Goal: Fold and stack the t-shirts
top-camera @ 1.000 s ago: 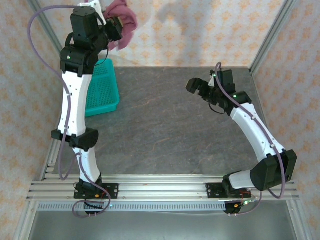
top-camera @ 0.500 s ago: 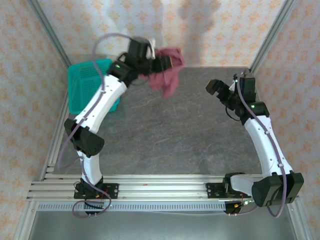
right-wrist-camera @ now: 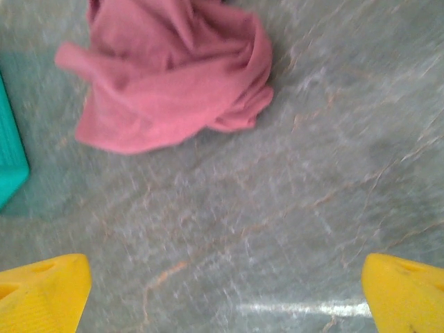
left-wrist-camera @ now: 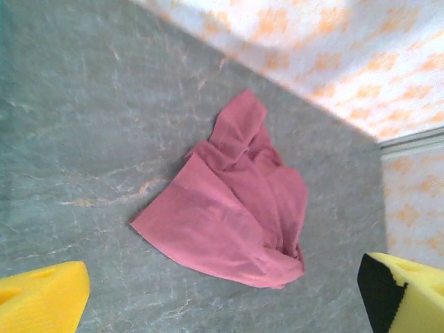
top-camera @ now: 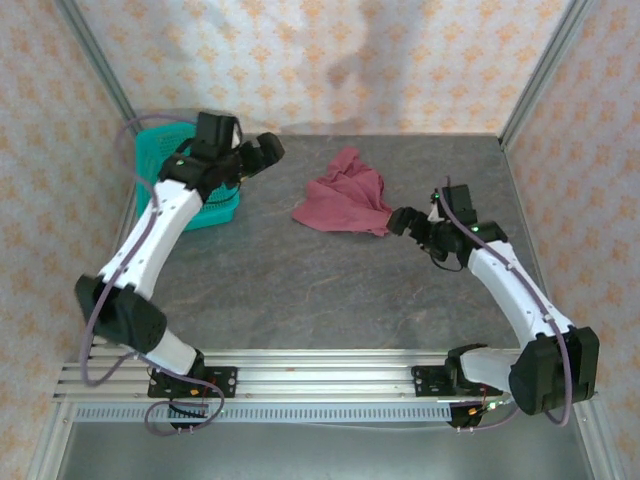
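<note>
A grey stone-patterned table (top-camera: 300,290) fills the floor of a cell walled with cream wallpaper printed in orange flowers (top-camera: 400,60). At about 10 o'clock on the table, hard against the left wall, sits a teal plastic mesh basket (top-camera: 200,215). The left arm partly covers it from above.

The left gripper (top-camera: 262,150) is at roughly 11 o'clock on the table, just past the basket's 3 o'clock side, and points toward the cloth. In its wrist view the left gripper (left-wrist-camera: 222,302) has its yellow fingertips (left-wrist-camera: 41,302) spread to the two lower corners. The jaws are fully apart, with only bare table between them and nothing held.

The maroon cotton t-shirt (top-camera: 345,195) lies crumpled on the table near 12 o'clock, between the two grippers and free of both. It forms a loose bunched heap. A narrow fold reaches toward 12 o'clock and a flatter flap spreads toward 8 o'clock. From the left wrist the t-shirt (left-wrist-camera: 236,208) rests flat on the stone, well apart from the fingertips.

The right gripper (top-camera: 400,219) is just beside the t-shirt's 4 o'clock corner. In its wrist view the right gripper (right-wrist-camera: 222,291) is also spread wide and empty, with yellow fingertips (right-wrist-camera: 406,291) at the bottom corners. The t-shirt (right-wrist-camera: 166,69) is at 11 o'clock in that view. A corner of the basket (right-wrist-camera: 10,152) shows at 9 o'clock.
</note>
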You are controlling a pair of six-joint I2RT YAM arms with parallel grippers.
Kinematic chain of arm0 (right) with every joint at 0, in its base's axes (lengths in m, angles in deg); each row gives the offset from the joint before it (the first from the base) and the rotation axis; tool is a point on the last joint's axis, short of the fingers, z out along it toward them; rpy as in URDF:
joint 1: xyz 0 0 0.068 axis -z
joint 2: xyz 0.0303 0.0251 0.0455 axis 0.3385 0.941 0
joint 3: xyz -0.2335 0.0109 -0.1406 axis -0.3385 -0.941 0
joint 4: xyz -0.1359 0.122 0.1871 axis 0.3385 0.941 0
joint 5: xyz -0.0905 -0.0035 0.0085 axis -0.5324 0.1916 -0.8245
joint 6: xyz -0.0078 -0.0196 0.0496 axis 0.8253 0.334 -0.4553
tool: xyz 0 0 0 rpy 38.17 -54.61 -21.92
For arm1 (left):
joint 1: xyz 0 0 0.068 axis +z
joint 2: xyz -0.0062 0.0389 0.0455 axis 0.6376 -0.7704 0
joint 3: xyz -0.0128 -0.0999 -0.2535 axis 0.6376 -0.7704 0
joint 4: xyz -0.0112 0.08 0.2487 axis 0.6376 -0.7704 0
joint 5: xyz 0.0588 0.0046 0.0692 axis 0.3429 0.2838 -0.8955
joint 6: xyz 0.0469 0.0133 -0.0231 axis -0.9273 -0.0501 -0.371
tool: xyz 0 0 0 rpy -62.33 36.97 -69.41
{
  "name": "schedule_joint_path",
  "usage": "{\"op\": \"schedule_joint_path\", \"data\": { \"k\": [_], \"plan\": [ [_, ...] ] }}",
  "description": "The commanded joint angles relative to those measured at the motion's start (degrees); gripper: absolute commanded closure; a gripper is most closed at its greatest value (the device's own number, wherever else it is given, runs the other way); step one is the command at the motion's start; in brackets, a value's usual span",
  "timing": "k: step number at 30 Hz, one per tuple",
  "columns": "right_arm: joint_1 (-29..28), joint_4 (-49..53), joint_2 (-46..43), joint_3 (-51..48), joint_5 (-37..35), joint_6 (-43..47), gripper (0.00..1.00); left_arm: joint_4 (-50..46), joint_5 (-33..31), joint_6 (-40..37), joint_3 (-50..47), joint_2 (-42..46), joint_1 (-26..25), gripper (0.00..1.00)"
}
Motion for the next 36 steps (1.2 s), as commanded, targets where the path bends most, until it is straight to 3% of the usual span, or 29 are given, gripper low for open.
{"op": "schedule_joint_path", "data": {
  "k": [1,10,18,25,31,36],
  "plan": [
    [-3.99,0.68,1.35,-1.66,-2.70,-1.66,0.01,-2.13,1.96,0.43,-6.48,-0.75,-1.66,0.00],
    [-6.20,-10.04,8.39,-0.45,-3.07,-2.99,0.01,7.07,5.84,1.38,-12.01,-8.91,-4.90,0.13],
    [0.73,-17.97,17.37,3.20,3.77,-9.22,0.03,13.27,8.37,3.49,-10.91,-16.99,-5.26,0.14],
    [5.26,-26.34,19.53,1.24,9.60,-16.06,0.04,19.24,10.35,6.82,-12.46,-19.56,-5.03,0.15],
    [6.29,-32.58,24.88,0.38,13.59,-20.87,0.16,23.98,11.96,9.66,-12.58,-24.13,-4.87,0.20],
    [6.28,-34.71,31.67,2.96,14.33,-24.43,0.26,20.70,11.49,9.45,-9.00,-29.85,-4.92,0.28]
  ]
}}
